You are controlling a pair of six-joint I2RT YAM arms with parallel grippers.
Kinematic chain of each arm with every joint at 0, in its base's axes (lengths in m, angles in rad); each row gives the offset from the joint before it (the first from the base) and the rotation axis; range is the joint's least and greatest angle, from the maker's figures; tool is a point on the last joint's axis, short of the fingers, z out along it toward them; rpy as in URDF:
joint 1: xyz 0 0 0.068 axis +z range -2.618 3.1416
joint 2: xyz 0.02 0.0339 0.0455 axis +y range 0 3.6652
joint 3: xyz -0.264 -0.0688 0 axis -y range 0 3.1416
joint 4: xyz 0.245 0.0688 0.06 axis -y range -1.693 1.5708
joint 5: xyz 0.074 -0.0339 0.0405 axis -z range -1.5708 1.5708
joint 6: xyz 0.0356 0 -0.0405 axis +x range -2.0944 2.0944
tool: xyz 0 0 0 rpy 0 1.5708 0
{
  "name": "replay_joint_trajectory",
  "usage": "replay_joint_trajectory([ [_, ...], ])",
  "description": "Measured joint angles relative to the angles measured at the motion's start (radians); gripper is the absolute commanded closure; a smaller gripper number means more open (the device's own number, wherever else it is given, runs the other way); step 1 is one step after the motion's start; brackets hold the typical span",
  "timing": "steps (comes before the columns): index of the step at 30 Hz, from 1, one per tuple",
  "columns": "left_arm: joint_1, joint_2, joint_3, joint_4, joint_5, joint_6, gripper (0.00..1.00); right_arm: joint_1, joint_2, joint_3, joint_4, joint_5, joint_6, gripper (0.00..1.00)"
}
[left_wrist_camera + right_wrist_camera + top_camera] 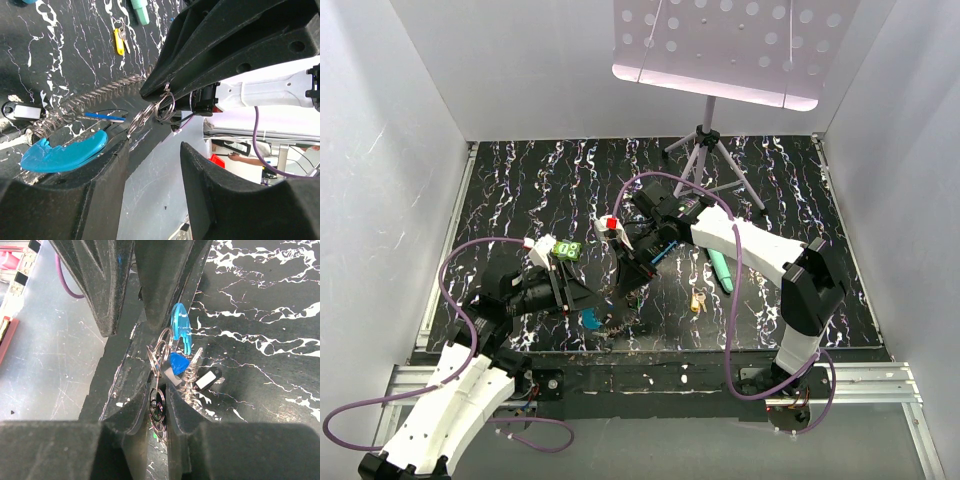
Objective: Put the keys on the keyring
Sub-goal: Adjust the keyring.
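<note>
My right gripper (632,268) (160,396) is shut on a bunch of small metal split rings (159,407), also seen in the left wrist view (164,106). The keyring hangs just beyond them: a grey coiled chain (100,97) with a bright blue curved section (65,152) (590,318). A blue key head (179,362) sits among the rings. My left gripper (603,290) (154,150) is open, its fingers (107,190) close beside the rings and the blue section, nothing between them. A yellow-headed key (697,300) (119,41) lies loose on the table to the right.
A teal stick (720,268) (140,11) lies near the yellow key. A black tag with a white label (207,380) (22,111) hangs on the keyring. A music stand (720,45) on a tripod (705,150) stands at the back. White walls enclose the black marbled table (520,190).
</note>
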Motion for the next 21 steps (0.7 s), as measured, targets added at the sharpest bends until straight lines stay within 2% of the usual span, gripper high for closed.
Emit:
replay_joint_trajectory([
  [4, 0.000, -0.001, 0.000, -0.004, -0.021, 0.002, 0.60, 0.000, 0.006, 0.000, 0.000, 0.000, 0.002, 0.93],
  [21, 0.000, 0.005, -0.012, 0.015, -0.068, 0.000, 0.61, -0.001, 0.014, 0.000, 0.000, 0.001, 0.004, 0.93],
])
